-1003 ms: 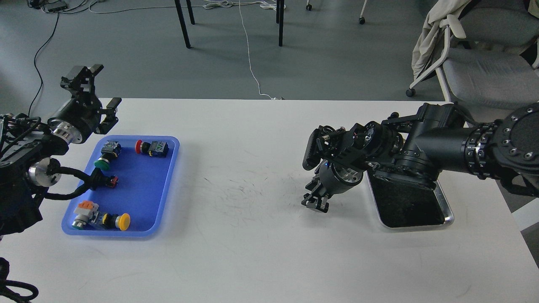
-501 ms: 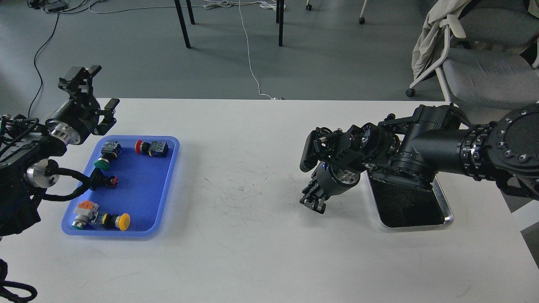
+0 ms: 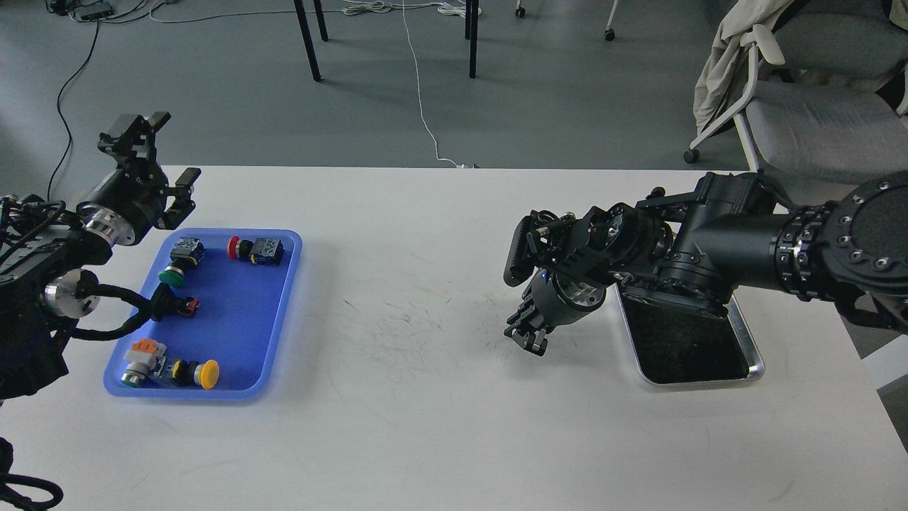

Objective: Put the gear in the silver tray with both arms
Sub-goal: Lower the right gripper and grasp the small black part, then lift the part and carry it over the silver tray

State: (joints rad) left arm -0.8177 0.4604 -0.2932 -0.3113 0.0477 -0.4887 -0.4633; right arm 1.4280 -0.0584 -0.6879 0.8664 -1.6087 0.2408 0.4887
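Note:
The silver tray [image 3: 757,369] lies at the right of the white table, its far part hidden under my right arm; the dark bottom that shows holds nothing. The gear is several push-button switches in a blue plastic tray [image 3: 280,341] at the left: a green one [image 3: 172,274], a red one [image 3: 254,250], a yellow one [image 3: 201,373]. My left gripper [image 3: 172,147] is open and empty, raised above the tray's far left corner. My right gripper [image 3: 526,338] points down at the table just left of the silver tray; its dark fingers cannot be told apart.
The white table [image 3: 425,397] has faint scuff marks in its middle. A grey office chair [image 3: 816,113] with cloth over it stands behind the right end. Black table legs [image 3: 307,39] and cables lie on the floor beyond the far edge.
My right gripper has shifted slightly left beside the silver tray. My left gripper has stayed nearly still. Nothing was picked up or let go.

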